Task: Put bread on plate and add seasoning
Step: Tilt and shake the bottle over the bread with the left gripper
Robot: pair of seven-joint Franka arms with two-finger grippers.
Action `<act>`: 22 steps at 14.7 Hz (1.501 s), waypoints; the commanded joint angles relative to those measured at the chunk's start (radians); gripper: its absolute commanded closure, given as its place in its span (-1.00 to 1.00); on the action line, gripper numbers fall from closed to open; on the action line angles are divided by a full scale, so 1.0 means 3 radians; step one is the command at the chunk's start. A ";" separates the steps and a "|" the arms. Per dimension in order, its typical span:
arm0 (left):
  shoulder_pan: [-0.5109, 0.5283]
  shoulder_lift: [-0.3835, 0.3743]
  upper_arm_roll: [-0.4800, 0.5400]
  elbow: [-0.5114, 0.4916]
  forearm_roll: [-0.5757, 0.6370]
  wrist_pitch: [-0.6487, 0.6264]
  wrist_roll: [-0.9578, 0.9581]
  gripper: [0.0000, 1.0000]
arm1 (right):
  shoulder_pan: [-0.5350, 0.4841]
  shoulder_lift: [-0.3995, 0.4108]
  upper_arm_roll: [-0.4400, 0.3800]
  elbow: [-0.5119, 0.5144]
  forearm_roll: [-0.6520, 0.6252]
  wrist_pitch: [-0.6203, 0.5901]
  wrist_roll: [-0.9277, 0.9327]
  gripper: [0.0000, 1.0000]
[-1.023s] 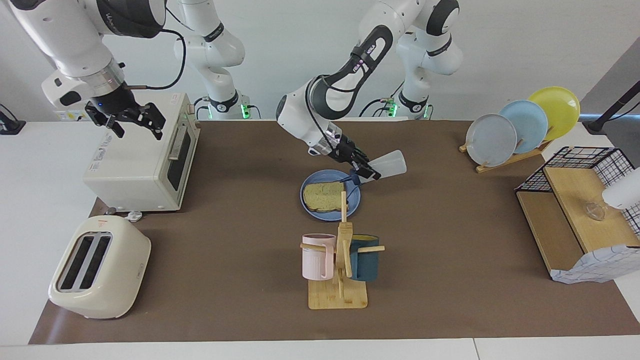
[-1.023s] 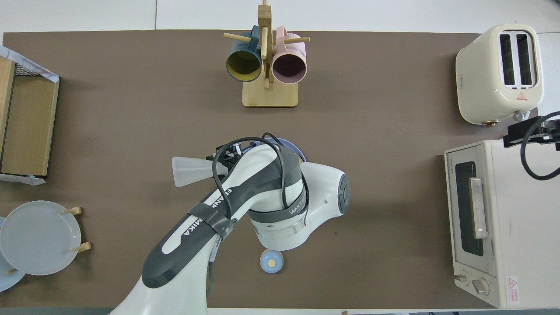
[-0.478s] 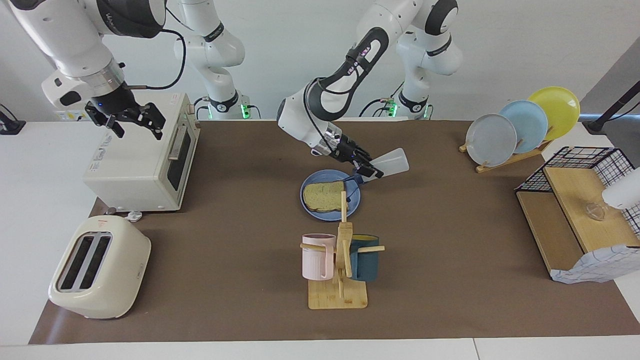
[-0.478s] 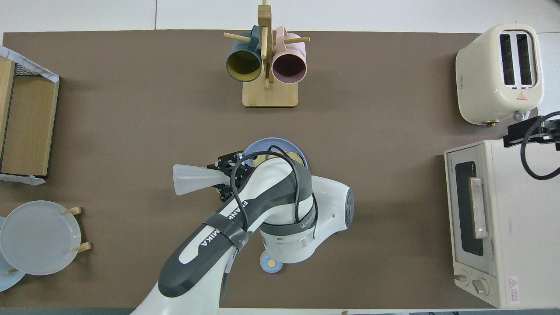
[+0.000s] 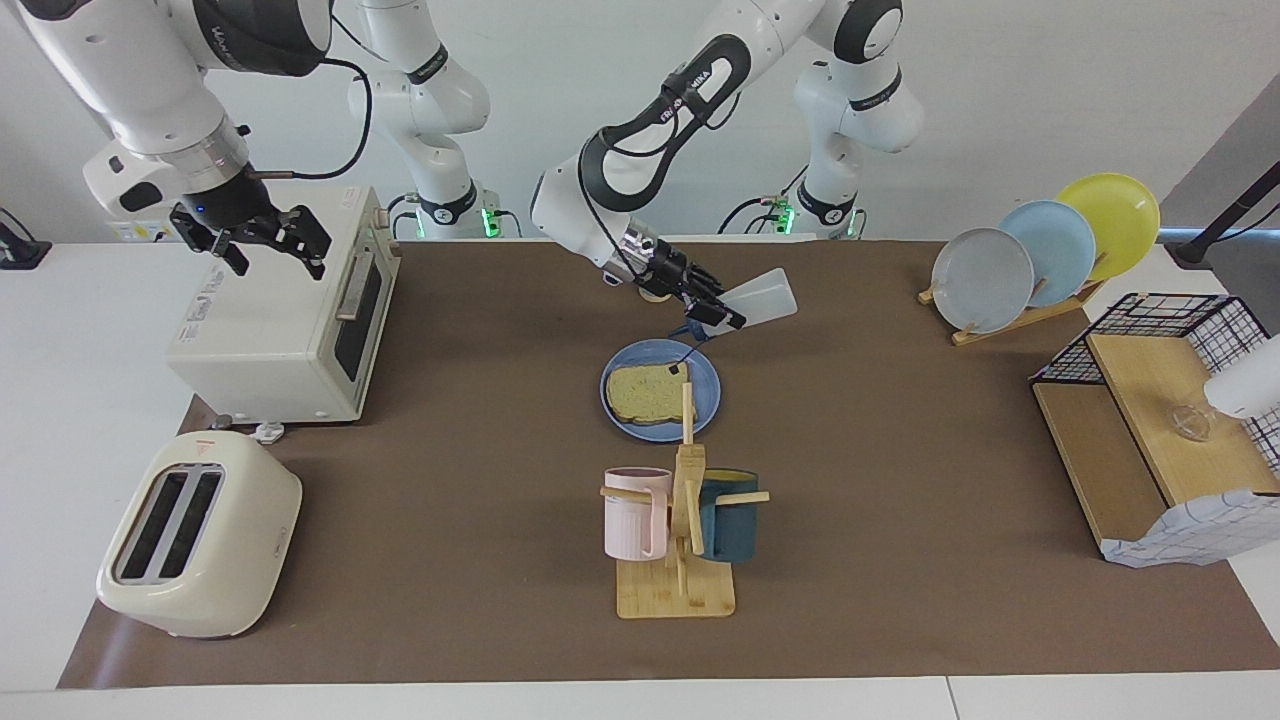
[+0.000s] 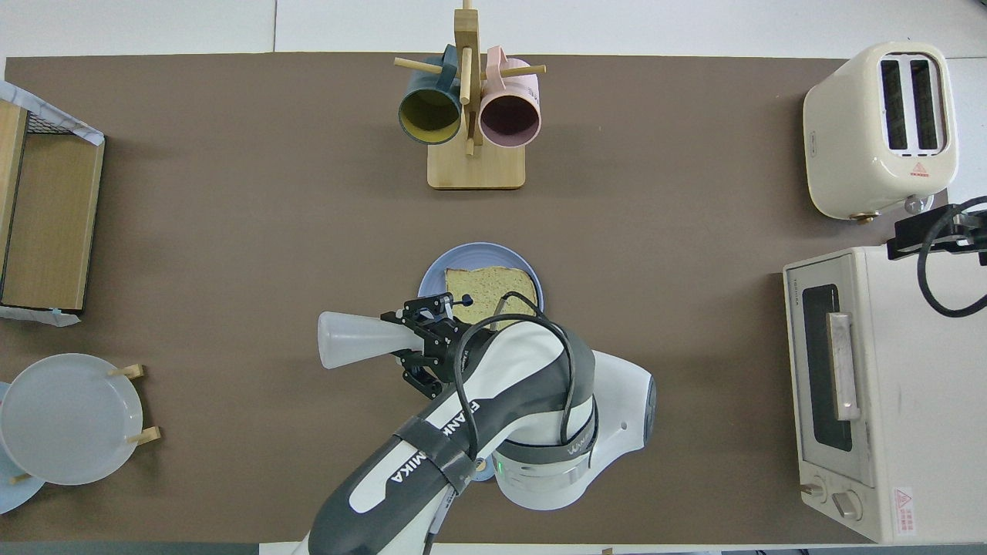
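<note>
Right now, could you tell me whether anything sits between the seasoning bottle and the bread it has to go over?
Nothing visible does. The left hand holds the seasoning bottle tilted in the air by the plate's edge, and the bread lies uncovered on the plate.

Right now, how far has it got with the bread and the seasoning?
The bread already lies on the blue plate, so that step looks done. In hand: the left end effector is shut on the seasoning bottle, tipped over the table just beside the plate. Whether any seasoning has landed I cannot tell. The right end effector waits open over the toaster oven.
</note>
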 commanded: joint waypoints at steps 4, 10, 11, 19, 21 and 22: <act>0.0411 -0.0016 0.0038 0.0011 0.0153 0.0337 -0.0018 1.00 | -0.0034 -0.0047 0.0020 -0.0044 -0.0027 -0.0026 -0.0064 -1.00; 0.0571 0.0045 0.0038 0.0093 0.0225 0.0445 -0.0018 1.00 | -0.0034 -0.0047 0.0020 -0.0044 -0.0027 -0.0026 -0.0064 -1.00; 0.0545 0.0045 0.0033 0.0093 0.0215 0.0445 -0.0018 1.00 | -0.0034 -0.0047 0.0020 -0.0044 -0.0027 -0.0026 -0.0064 -1.00; 0.0137 0.0025 0.0033 0.0093 -0.0020 0.0220 -0.0029 1.00 | -0.0034 -0.0047 0.0020 -0.0044 -0.0027 -0.0026 -0.0064 -1.00; 0.0121 0.0025 0.0033 0.0103 -0.0046 0.0215 -0.0034 1.00 | -0.0034 -0.0047 0.0020 -0.0044 -0.0027 -0.0026 -0.0064 -1.00; 0.0131 0.0025 0.0033 0.0108 -0.0046 0.0220 -0.0034 1.00 | -0.0034 -0.0047 0.0020 -0.0044 -0.0027 -0.0026 -0.0064 -1.00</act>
